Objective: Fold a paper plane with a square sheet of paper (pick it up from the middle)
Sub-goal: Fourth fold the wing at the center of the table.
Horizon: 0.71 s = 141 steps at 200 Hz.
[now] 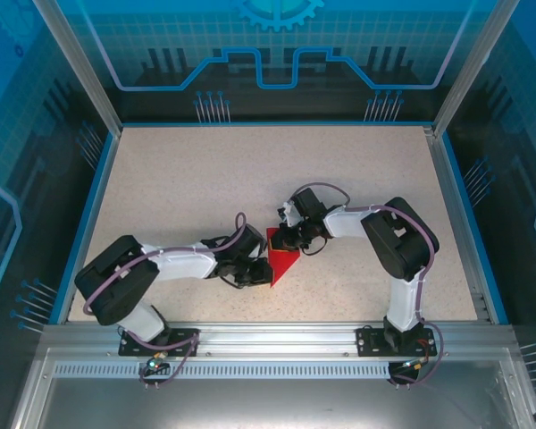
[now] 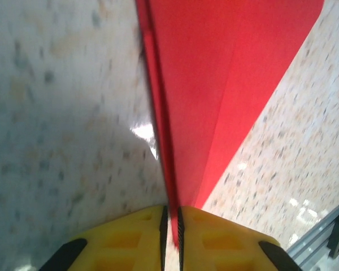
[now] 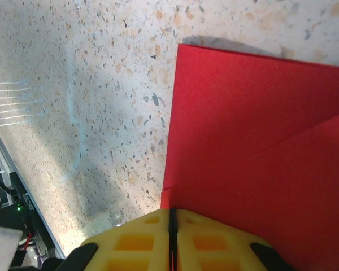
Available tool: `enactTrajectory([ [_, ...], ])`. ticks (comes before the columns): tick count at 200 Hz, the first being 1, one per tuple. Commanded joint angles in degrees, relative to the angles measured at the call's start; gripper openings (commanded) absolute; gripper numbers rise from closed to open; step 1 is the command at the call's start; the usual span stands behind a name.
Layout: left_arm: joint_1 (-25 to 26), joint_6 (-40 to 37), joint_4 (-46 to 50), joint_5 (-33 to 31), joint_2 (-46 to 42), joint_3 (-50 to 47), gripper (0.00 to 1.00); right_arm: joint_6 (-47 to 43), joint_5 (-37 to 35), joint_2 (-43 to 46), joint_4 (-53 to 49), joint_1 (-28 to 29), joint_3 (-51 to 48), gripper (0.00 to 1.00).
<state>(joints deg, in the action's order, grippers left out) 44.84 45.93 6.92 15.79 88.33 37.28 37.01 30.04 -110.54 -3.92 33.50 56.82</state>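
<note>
Nearest the arm bases, the left claw (image 1: 253, 273) sits low over the speckled counter (image 1: 179, 179). Its yellow fingers (image 2: 135, 237) are slightly parted at the narrow tip of the red sheet of paper (image 1: 281, 254). The sheet is folded to a pointed shape and lies between the two claws near the middle of the counter. It widens away from that tip, with a crease running along it. Just beyond, the right claw (image 1: 297, 239) grasps the sheet's wider end, its yellow fingers (image 3: 214, 243) pressed together on the red edge close to a corner.

left claw (image 2: 170, 219) slightly open, right claw (image 3: 172, 219) clamped
</note>
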Motion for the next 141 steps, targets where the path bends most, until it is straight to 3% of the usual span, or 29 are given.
enactTrajectory([
  [1,0.61,-0.82,7.81,-0.76,-5.64,-0.79,0.20,-1.90,-7.54,-2.90,-6.98,0.86,-2.20,0.10],
  [46,-1.74,1.34,6.46,-2.07,-10.58,1.22,0.23,-1.68,-6.85,-2.93,-6.19,0.80,-2.24,0.09],
  [141,-3.27,9.80,-17.39,4.38,2.01,0.90,0.21,-1.16,-5.55,-3.06,-5.14,0.51,-2.78,0.09],
])
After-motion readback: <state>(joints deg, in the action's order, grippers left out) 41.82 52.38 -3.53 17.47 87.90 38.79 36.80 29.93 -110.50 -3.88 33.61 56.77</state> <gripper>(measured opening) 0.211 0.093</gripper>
